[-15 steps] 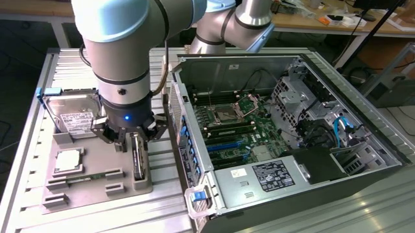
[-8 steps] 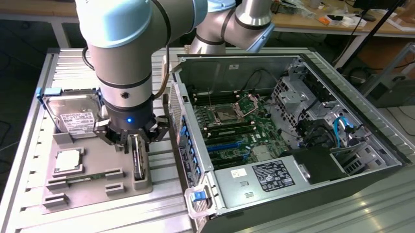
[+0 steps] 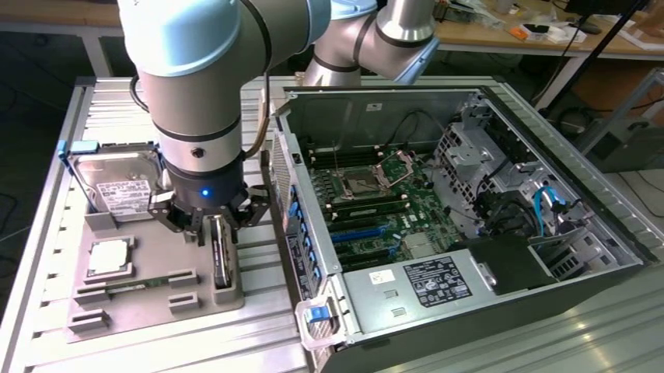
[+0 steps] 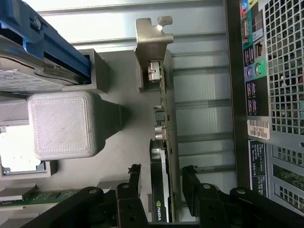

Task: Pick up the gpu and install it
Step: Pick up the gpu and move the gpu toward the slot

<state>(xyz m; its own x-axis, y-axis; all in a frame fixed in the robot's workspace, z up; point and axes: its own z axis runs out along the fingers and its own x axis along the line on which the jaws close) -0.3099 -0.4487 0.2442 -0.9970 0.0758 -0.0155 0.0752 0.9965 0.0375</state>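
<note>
Two dark fingers (image 4: pixel 134 179) of the end effector (image 4: pixel 161 169) stand spread apart, one on each side of the gpu (image 4: pixel 167 114), and we cannot tell whether either pad touches the card. We see the gpu standing on its edge in a slot of the grey holder (image 3: pixel 155 311) that lies on the counter (image 3: pixel 186 351), its silver end bracket (image 4: pixel 151 40) at the end away from the fingers. In the exterior view the arm (image 3: pixel 192 85) hangs straight above this slot. On the same holder we find a hard drive (image 3: pixel 120 186) propped upright, a square processor chip (image 3: pixel 109 256) and a green memory stick (image 3: pixel 135 286). Just beside the holder, on the exterior view's right, the computer case (image 3: pixel 456 287) lies open with its motherboard (image 3: pixel 374 202) bare; the card is not yet in it.
</note>
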